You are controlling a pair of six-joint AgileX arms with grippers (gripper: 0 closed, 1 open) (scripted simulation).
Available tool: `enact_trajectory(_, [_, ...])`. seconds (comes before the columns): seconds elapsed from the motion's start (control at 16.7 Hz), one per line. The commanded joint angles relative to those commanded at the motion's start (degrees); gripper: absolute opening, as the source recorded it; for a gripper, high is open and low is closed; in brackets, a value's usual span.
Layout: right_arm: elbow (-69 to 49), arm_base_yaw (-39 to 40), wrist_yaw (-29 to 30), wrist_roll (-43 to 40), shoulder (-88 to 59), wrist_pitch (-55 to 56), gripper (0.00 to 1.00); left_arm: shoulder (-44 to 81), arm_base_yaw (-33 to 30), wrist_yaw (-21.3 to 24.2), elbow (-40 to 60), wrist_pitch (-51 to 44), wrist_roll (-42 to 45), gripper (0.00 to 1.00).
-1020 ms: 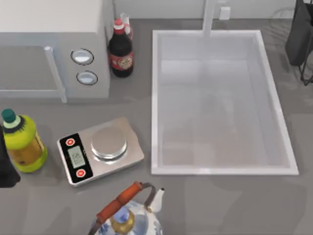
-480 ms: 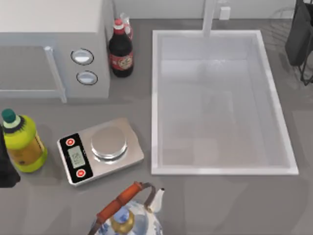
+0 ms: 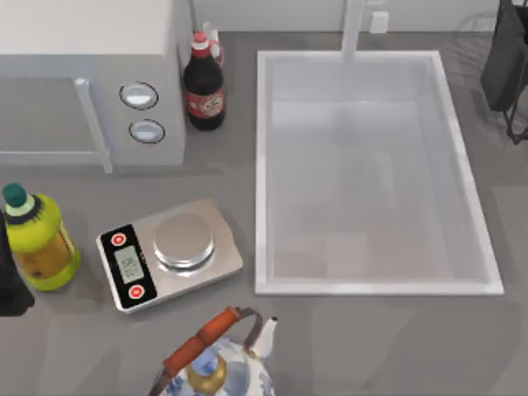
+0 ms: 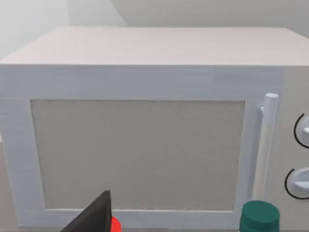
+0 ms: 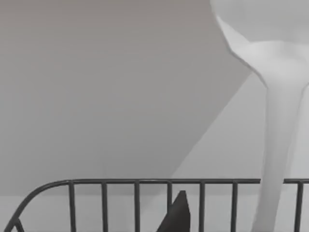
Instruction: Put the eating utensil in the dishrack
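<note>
The eating utensil is a white spoon that stands close up in the right wrist view, bowl uppermost and handle running down past the rack's top rail. My right gripper hangs at the table's far right corner, over the dishrack, and is not closed on the spoon's handle. One dark fingertip shows just in front of the rack's bars. Thin wires of the dishrack curve out beside the arm in the top view. My left gripper is parked at the left edge, beside the yellow-green bottle.
A white sink basin fills the middle right, with its faucet at the back. The microwave and a dark sauce bottle stand at the back left. The yellow-green bottle, a kitchen scale and a kettle sit nearer the front.
</note>
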State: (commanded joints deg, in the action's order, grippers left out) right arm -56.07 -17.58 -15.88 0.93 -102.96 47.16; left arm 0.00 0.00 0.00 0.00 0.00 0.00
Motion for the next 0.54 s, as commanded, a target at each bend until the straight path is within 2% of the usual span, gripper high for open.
enact_trajectory(0.18, [0.0,0.0,0.0,0.0,0.0,0.0,0.98,0.0,0.0,0.0,0.0,0.0,0.0,1.00])
enact_trajectory(0.54, [0.0,0.0,0.0,0.0,0.0,0.0,1.00,0.0,0.0,0.0,0.0,0.0,0.0,1.00])
